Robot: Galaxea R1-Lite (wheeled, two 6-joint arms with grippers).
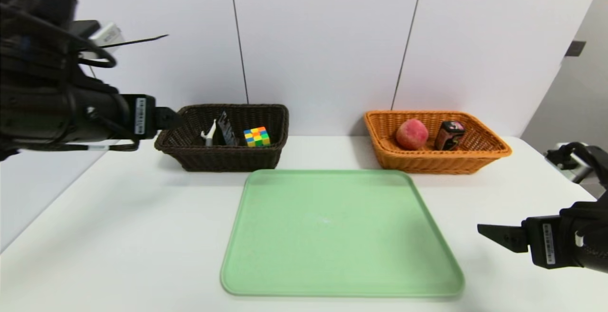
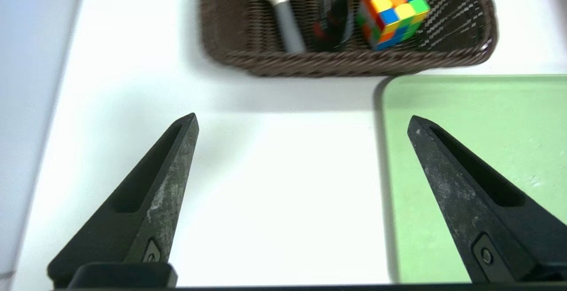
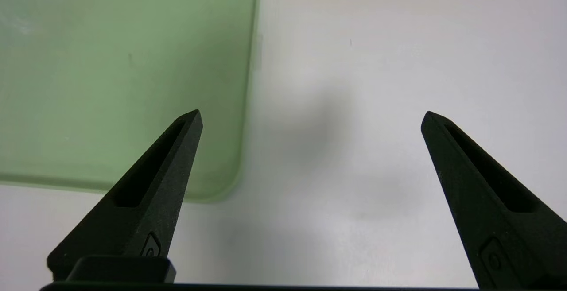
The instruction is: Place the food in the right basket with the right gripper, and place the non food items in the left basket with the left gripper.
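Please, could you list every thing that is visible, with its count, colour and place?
Wicker basket: one, dark brown, back left
Y peeler: one, white and grey, in it
Squeeze tube: one, black, beside peeler
Puzzle cube: one, multicoloured, same basket
Wicker basket: one, orange-tan, back right
Peach: one, red-pink, in it
Small box: one, black and pink, beside peach
Tray: one, green, centre
Table: one, white, beneath
Grippers: two, black, open; left, right, above table

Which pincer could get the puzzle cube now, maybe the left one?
Probably yes: the left pincer is open and empty near the dark basket, and nothing covers the cube from above.
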